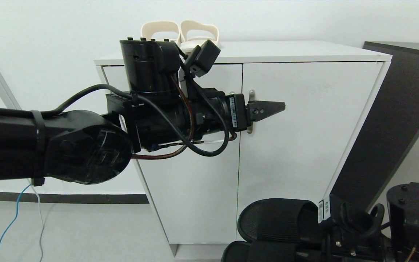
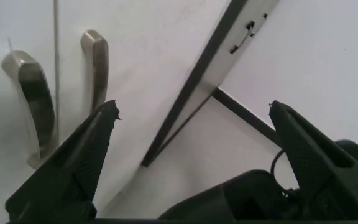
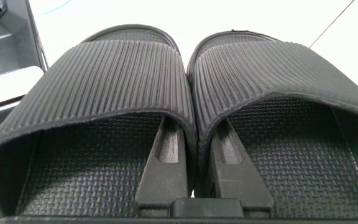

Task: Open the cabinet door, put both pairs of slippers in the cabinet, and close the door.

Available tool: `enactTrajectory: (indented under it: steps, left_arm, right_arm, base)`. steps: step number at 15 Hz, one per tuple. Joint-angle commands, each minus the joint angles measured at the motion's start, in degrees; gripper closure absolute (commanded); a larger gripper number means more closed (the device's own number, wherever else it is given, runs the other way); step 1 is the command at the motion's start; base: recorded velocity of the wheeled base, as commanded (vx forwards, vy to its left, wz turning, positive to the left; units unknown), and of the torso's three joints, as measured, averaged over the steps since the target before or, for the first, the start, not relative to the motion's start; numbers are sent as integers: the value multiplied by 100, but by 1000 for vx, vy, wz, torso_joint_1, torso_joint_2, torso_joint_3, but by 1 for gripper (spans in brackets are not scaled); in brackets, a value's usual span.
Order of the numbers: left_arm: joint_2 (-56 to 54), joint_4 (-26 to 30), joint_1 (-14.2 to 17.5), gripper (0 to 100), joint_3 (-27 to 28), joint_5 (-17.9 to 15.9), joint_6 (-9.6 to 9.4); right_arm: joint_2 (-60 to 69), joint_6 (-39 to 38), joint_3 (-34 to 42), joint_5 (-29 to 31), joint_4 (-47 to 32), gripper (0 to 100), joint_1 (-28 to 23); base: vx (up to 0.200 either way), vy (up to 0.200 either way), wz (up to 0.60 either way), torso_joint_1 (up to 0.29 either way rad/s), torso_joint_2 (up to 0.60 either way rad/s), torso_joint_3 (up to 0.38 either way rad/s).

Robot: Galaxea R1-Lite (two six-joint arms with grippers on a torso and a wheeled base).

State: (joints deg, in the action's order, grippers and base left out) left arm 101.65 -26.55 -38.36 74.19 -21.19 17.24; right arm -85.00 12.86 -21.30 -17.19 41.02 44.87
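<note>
Right end effector (image 3: 195,124) is low before the cabinet (image 1: 304,145), clamped on the black slippers (image 3: 129,81), one finger in each. Left end effector (image 1: 267,107) is nearer the upright handles (image 1: 252,95) at the cabinet's centre seam, jaws apart, neither handle between them. Doors shut. White slippers (image 1: 178,31) sit on the cabinet top, left rear
</note>
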Motion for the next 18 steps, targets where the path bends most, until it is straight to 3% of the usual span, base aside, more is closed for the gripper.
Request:
enactTrajectory:
  steps: [1,4,12,15,16,18]
  left_arm:
    - [40,-8,48,0,34,80,8]
    - [259,-17,57,0,227,299,-1]
    - [672,97,22,0,605,291,16]
    - [672,97,13,0,614,247,140]
    - [664,97,22,100,605,238,157]
    - [664,89,13,100,623,238,201]
  right_arm:
    - [-25,6,3,-4,2,100,4]
    - [-34,-3,3,-4,2,100,4]
    - [-42,6,12,-4,2,100,4]
    - [-42,6,29,-13,2,100,4]
    - [-42,6,38,-30,2,100,13]
    - [-25,-3,55,-48,2,100,13]
  base:
    - [0,0,0,0,0,0]
    - [0,0,0,0,0,0]
    - [0,0,0,0,0,0]
    - [0,0,0,0,0,0]
    - [0,0,0,0,0,0]
    - [0,0,0,0,0,0]
